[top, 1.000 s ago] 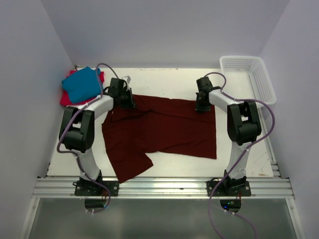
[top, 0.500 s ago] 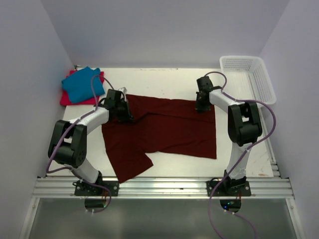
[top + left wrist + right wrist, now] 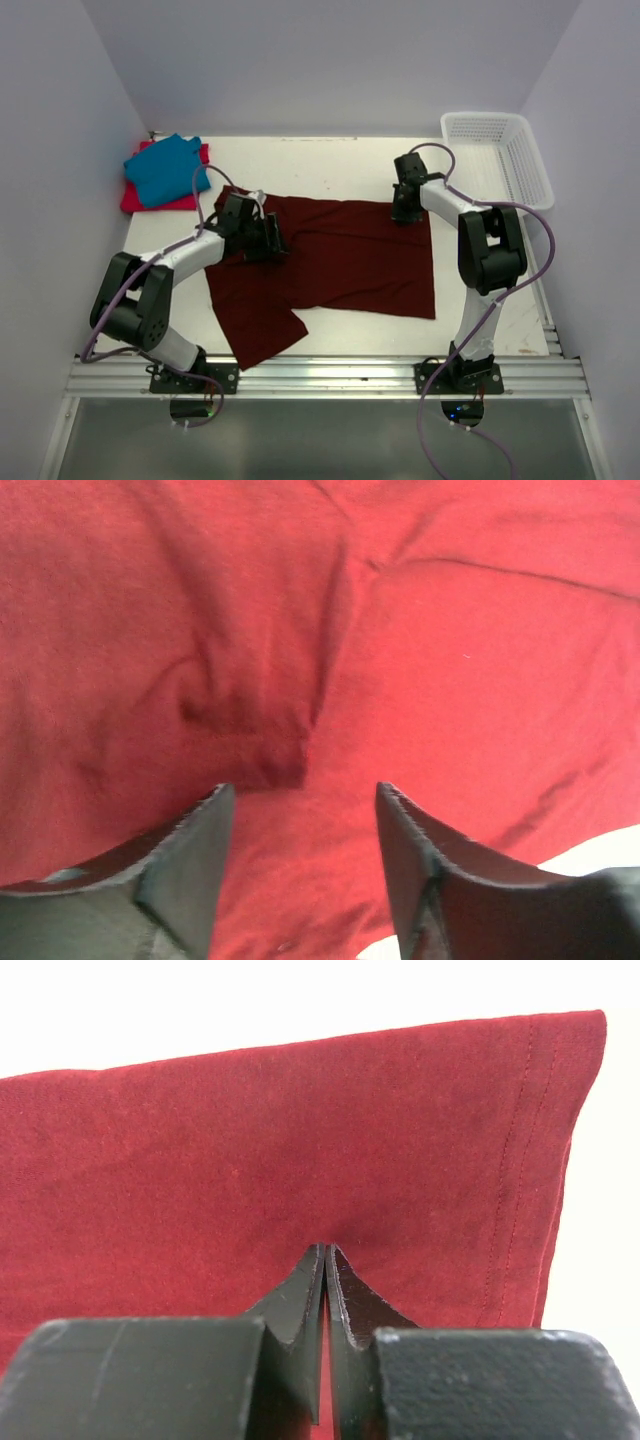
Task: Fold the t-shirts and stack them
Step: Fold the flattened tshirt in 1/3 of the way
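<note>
The dark maroon t-shirt (image 3: 345, 262) lies spread across the middle of the table, one sleeve reaching toward the near edge. My left gripper (image 3: 268, 240) hovers over its far left part, jaws open with only flat, wrinkled maroon cloth (image 3: 450, 680) showing between the fingers (image 3: 190, 870). My right gripper (image 3: 403, 212) is at the shirt's far right corner, shut, its tips (image 3: 327, 1248) pinched into the maroon cloth (image 3: 200, 1160) near the stitched hem. The teal blue t-shirt (image 3: 162, 170) lies folded on the red-pink one (image 3: 140, 200) at the far left.
A white mesh basket (image 3: 500, 155) stands at the far right corner. Bare white table (image 3: 320, 165) shows beyond the maroon shirt and along the near edge. Grey walls close in on both sides.
My left gripper moved nearer over the maroon shirt, then opened and let go of the cloth. The right gripper has stayed at the far right corner.
</note>
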`<state>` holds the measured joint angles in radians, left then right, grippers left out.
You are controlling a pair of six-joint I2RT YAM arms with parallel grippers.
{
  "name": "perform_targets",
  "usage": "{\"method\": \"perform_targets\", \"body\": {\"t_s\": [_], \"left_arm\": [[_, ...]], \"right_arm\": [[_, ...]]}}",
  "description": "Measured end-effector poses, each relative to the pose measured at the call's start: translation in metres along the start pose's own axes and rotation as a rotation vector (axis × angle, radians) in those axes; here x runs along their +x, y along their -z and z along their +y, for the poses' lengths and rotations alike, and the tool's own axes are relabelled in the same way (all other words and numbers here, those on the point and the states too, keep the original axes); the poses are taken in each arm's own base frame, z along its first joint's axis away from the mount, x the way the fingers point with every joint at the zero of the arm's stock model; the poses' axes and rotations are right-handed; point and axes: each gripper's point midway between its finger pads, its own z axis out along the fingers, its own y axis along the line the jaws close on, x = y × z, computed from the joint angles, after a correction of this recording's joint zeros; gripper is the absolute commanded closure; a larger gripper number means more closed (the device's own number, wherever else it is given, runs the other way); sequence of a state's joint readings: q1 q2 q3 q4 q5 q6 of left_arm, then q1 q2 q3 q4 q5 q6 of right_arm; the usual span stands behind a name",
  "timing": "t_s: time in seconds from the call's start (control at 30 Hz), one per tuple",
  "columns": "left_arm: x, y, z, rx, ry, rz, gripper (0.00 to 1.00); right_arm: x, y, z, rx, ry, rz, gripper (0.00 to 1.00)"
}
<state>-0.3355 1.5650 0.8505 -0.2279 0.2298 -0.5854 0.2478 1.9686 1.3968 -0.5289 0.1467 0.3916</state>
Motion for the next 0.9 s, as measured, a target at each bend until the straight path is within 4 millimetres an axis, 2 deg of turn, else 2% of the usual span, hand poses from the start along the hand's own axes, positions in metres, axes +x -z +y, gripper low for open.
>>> {"method": "perform_targets", "body": {"t_s": [0.13,0.2,0.3,0.33,0.47,0.63,0.7,0.9], "left_arm": [[-0.006,0.014,-0.006,0.01,-0.013,-0.062,0.33],[-0.016,0.023,-0.009,0.006,-0.021,-0.113,0.42],[-0.03,0.027,-0.008,-0.02,-0.035,-0.17,0.82],[-0.033,0.026,-0.006,-0.031,-0.036,-0.177,1.0],[-0.047,0.008,0.013,-0.094,-0.031,-0.173,1.0],[-0.045,-0.029,0.06,-0.175,0.044,-0.101,1.0],[-0.061,-0.031,0.068,-0.179,0.06,-0.134,1.0],[-0.079,-0.038,0.073,-0.172,0.079,-0.165,1.0]], "right_arm": [[0.005,-0.001,-0.001,0.003,0.003,0.009,0.94],[0.007,-0.002,-0.002,0.006,0.003,0.015,0.96],[0.007,-0.002,-0.002,0.006,0.004,0.016,1.0],[0.008,-0.002,-0.002,0.006,0.005,0.017,1.0],[0.01,-0.001,-0.003,0.007,0.006,0.019,1.0],[0.01,0.0,-0.003,0.007,0.005,0.018,1.0],[0.01,0.0,-0.003,0.008,0.005,0.018,1.0],[0.008,-0.001,-0.007,0.032,0.006,0.009,1.0]]}}
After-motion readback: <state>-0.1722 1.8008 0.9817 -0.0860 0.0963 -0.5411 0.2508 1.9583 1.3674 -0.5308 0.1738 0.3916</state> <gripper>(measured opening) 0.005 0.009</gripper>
